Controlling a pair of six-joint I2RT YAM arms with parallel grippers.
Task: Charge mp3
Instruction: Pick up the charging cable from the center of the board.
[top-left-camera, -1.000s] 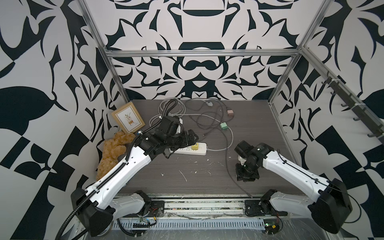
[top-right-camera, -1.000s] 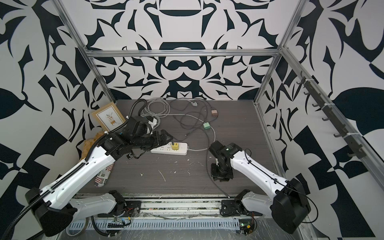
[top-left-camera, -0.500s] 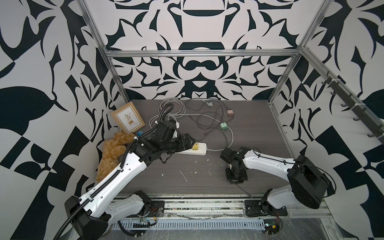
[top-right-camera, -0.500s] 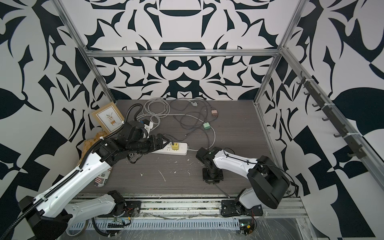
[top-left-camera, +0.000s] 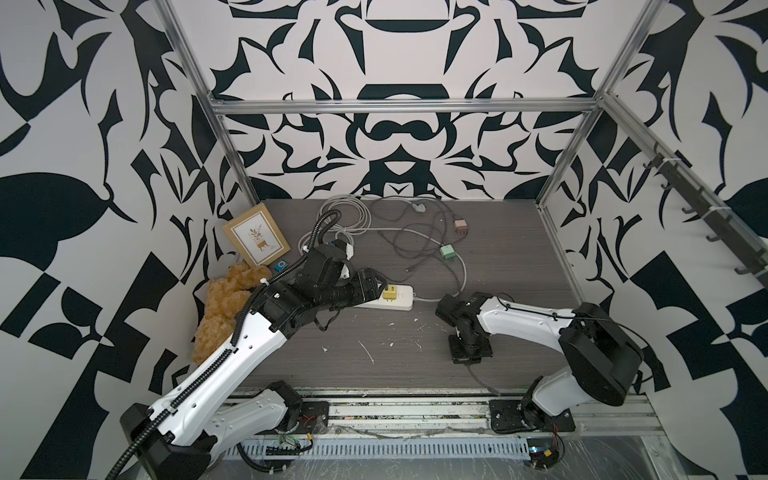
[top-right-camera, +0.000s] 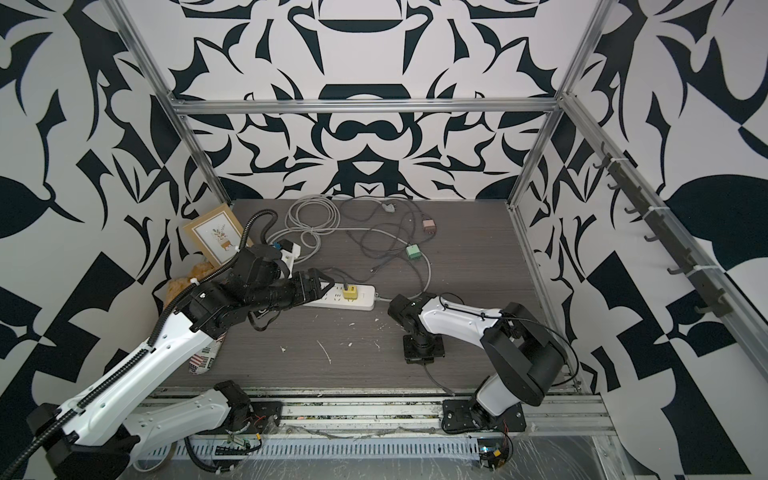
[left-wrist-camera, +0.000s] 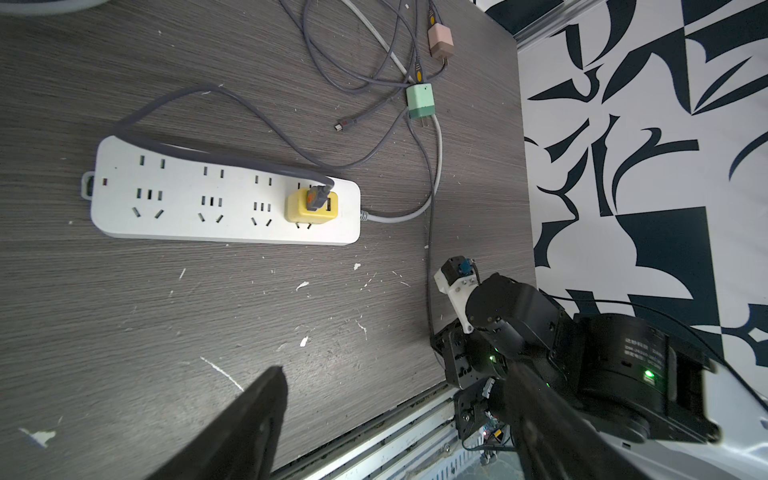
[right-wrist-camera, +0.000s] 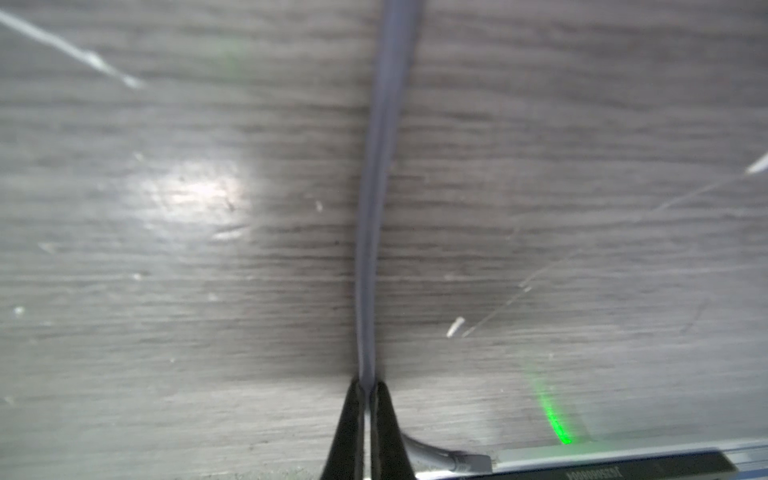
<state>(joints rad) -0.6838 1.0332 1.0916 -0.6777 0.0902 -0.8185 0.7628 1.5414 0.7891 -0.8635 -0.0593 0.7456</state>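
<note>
Near the front edge: our right gripper (right-wrist-camera: 368, 388) points straight down at the table (top-left-camera: 519, 291), its jaws pinched tight on a thin grey cable (right-wrist-camera: 376, 208) that lies flat on the boards.
Cable run: on one side of that pinch we see the cable reach the front rail (top-left-camera: 415, 409); on the other it heads back toward the tangle of leads.
Left claw: our left gripper (top-left-camera: 379, 286) hovers over the power strip (top-left-camera: 401, 302) at the end nearer the left wall, fingers (left-wrist-camera: 249, 415) spread wide with nothing between them.
Mp3: the mp3 (top-left-camera: 281, 266) lies on the table at the far left, just beside the lower corner of the picture frame (top-left-camera: 256, 235) and near the teddy bear (top-left-camera: 224, 303), well apart from both grippers.
Strip: a yellow charger cube (left-wrist-camera: 311, 210) sits plugged in at the strip's right end, with a grey plug in its face.
Loose chargers: a green cube (top-left-camera: 447, 252) and, further back, a pink cube (top-left-camera: 461, 225) lie among the leads.
Open room: we have bare boards, flecked white, between the strip and the front edge, and along the right wall.
Tight corner: frame, bear and our left arm crowd the left wall around the mp3.
</note>
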